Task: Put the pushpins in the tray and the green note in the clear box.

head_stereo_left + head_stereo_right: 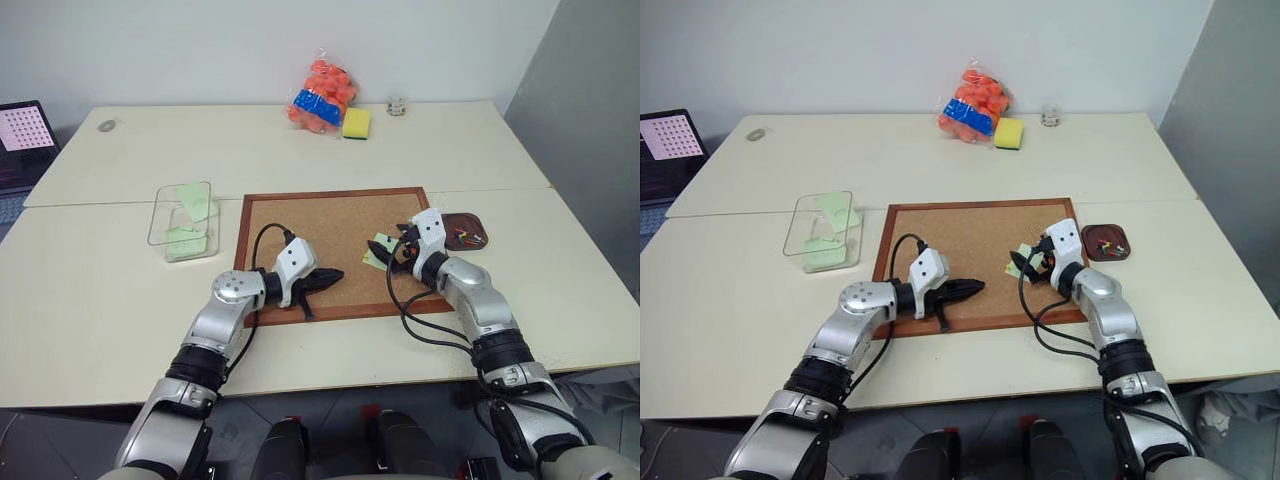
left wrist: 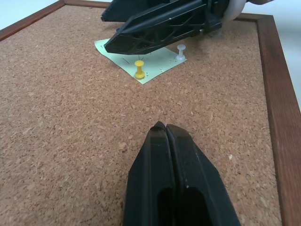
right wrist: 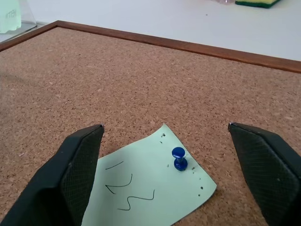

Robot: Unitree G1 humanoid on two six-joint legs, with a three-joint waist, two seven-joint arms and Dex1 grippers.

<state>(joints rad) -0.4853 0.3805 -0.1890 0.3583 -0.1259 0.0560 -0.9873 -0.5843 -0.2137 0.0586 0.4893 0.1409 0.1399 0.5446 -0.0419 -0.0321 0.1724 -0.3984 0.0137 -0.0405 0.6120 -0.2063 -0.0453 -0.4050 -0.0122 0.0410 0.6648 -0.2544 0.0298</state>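
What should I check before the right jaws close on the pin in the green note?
1. Right gripper jaws open: ok.
2. Blue pushpin stands between the jaws, upright in the green note: ok.
3. Note free to lift off the corkboard: not ok; a yellow pushpin and a white pushpin are also in it.
4. Left gripper shut and apart from the note: ok.
5. Tray beside the board, with room among the pins already in it: ok.
6. Clear box open on top: ok.
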